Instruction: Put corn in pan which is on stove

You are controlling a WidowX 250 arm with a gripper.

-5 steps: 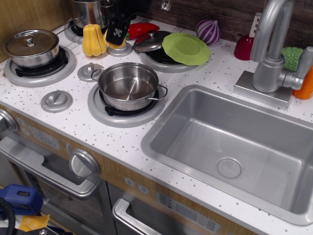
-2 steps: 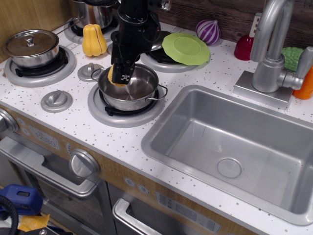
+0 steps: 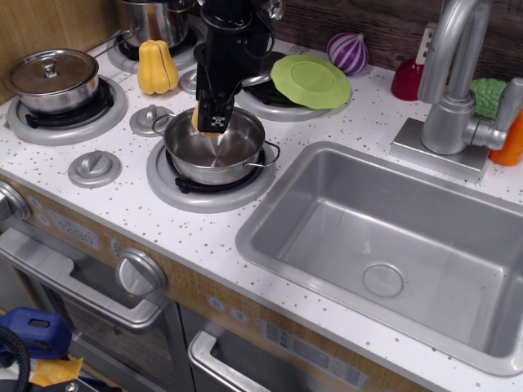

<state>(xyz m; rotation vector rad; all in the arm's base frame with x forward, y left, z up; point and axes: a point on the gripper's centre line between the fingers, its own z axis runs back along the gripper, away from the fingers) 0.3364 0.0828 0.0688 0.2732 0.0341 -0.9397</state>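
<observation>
One arm of mine reaches down from the upper centre, fingers [image 3: 209, 122] clamped on the corn [image 3: 200, 121] over the pan's [image 3: 214, 149] back rim.

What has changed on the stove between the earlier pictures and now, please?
The gripper carried the corn from beside the yellow squash to the pan, and has since moved slightly toward the back rim, still clamped on it. The pan, lidded pot and green plate stayed put.
</observation>
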